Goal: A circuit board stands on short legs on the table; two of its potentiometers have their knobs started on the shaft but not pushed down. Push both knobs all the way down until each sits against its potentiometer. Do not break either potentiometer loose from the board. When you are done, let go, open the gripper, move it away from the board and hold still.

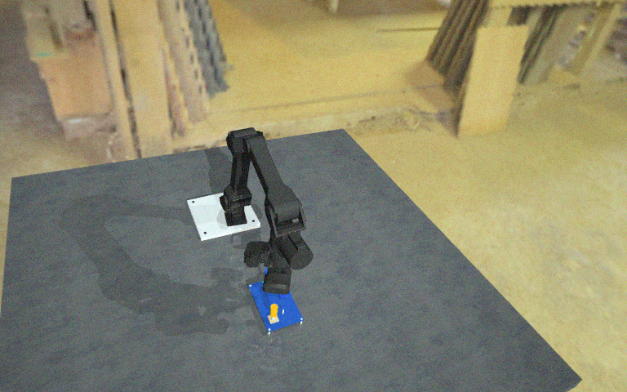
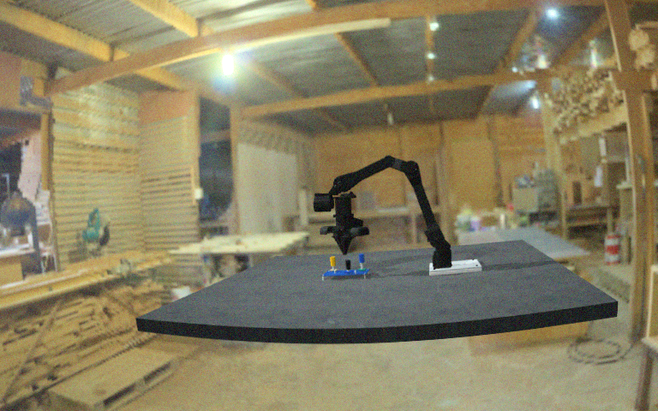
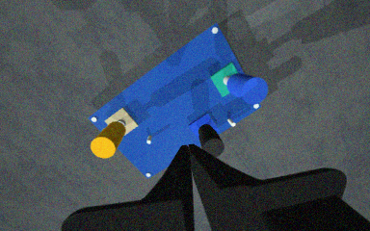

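The blue circuit board (image 1: pixel 290 309) (image 2: pixel 345 274) (image 3: pixel 173 130) stands on short legs. The yellow knob (image 1: pixel 273 310) (image 2: pixel 331 261) (image 3: pixel 103 146) sits high over its beige potentiometer (image 1: pixel 273 319) (image 3: pixel 115 116), with shaft showing below it. The blue knob (image 2: pixel 361 258) (image 3: pixel 252 88) also sits high over its green potentiometer (image 3: pixel 218 81), with pale shaft showing. The black knob (image 2: pixel 348 265) (image 3: pixel 212 145) stands lower, with no shaft visible above its blue potentiometer (image 3: pixel 198 126). My gripper (image 2: pixel 344 253) (image 3: pixel 188 150) is shut and empty, tips pointing down just above the black knob. In the top view the arm hides the black knob.
Two small pale upright parts, one (image 3: pixel 148 140) near the yellow knob's side and one (image 3: pixel 231 123) near the blue knob's side, stand on the board. The arm's white base plate (image 1: pixel 207 226) (image 2: pixel 465 267) is on the dark table (image 1: pixel 393 300) (image 2: pixel 290 310), behind the board in the top view.
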Available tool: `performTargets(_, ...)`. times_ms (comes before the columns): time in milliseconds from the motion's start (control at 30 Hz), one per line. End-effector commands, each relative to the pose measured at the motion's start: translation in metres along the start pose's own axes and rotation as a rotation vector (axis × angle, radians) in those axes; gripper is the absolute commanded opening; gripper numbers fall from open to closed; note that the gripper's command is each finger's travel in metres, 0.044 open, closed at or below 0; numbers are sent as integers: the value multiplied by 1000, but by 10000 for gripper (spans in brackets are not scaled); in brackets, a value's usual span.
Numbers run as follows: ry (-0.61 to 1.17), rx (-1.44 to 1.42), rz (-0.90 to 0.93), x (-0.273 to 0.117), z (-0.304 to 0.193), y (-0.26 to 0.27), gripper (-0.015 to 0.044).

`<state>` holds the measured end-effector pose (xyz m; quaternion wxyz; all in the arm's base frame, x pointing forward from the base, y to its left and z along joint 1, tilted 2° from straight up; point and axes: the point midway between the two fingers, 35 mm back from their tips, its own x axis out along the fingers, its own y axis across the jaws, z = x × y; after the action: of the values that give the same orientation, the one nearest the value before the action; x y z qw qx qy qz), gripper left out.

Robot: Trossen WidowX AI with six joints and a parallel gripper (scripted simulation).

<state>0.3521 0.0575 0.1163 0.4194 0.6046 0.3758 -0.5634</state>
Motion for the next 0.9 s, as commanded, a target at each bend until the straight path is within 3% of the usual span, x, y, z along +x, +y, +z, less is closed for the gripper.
performTargets(0,-3,-165,2,-2,0,4,0)
performTargets(867,-4,-1070,-6,-10,-1,18,0)
